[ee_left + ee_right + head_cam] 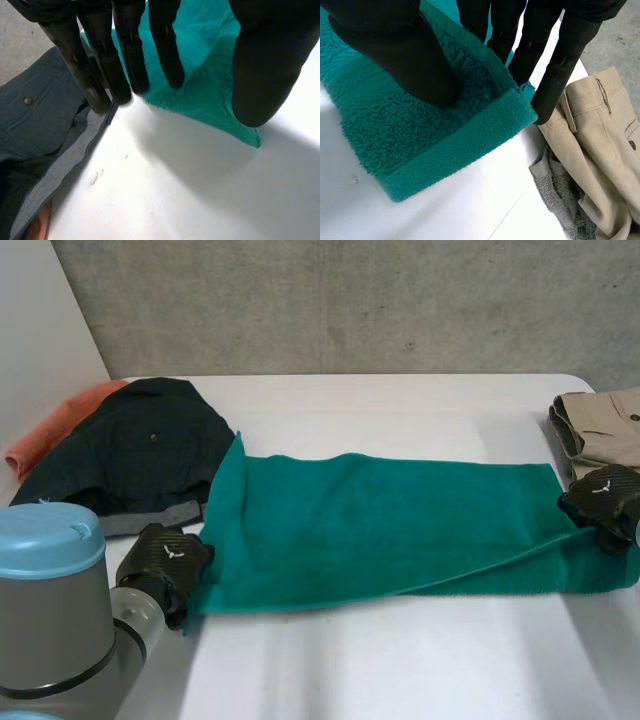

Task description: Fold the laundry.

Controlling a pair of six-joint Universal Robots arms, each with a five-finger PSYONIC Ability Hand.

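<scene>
White table (400, 660): my right hand (600, 502) pinches one green towel (380, 525) corner; my left hand (165, 558), fingers straight, hangs over another.

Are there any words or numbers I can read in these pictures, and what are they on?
No words or numbers can be read here.
Left robot hand: a small white mark on its back, too small to read.
Right robot hand: the same kind of white mark, too small to read.
Green towel, dark clothes, tan trousers: plain, no writing.
</scene>
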